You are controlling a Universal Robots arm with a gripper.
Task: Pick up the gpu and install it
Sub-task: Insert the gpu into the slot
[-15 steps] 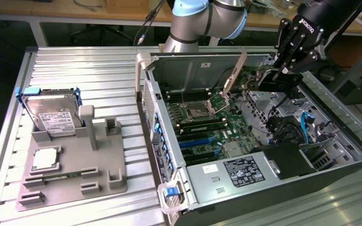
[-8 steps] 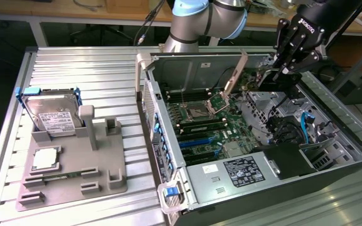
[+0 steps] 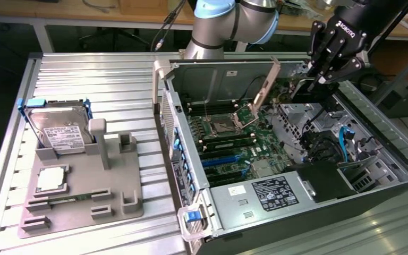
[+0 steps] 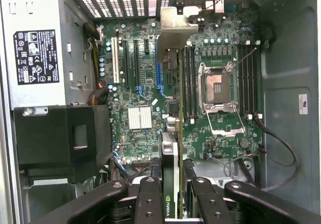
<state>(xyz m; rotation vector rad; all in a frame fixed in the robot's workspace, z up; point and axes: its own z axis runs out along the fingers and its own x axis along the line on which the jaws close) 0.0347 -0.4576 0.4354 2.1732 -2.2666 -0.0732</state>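
you've got the gripper [image 4: 173, 194] clenched on the gpu [image 4: 170, 133]: in the wrist view the card stands edge-on between the black fingers [image 4: 149, 199], green board and black cooler running away from the camera, silver bracket [image 4: 173, 25] at the far end. the card hangs above the motherboard [image 4: 135, 78], over the expansion slots, roughly in line with the blue slot [image 4: 158, 81], and i can't tell if its edge touches a slot. the open cpu socket [image 4: 216, 88] sits just beside the card's line, with memory slots on either side of it. the grey power supply [image 4: 35, 53] with its black label takes one side of the case.

in the exterior view the gripper [image 3: 316, 79] is up over the open computer case [image 3: 402, 170], near the case's far end on the exterior view's right, with the gpu [image 3: 268, 85] tilted under it inside the case. on the exterior view's left, well apart from the case, a grey holder tray [image 3: 76, 212] sits on the ribbed metal table [image 3: 83, 74]. it holds a silver hard drive [image 3: 61, 133] standing upright and a small square cpu chip [image 3: 51, 179] lying flat.
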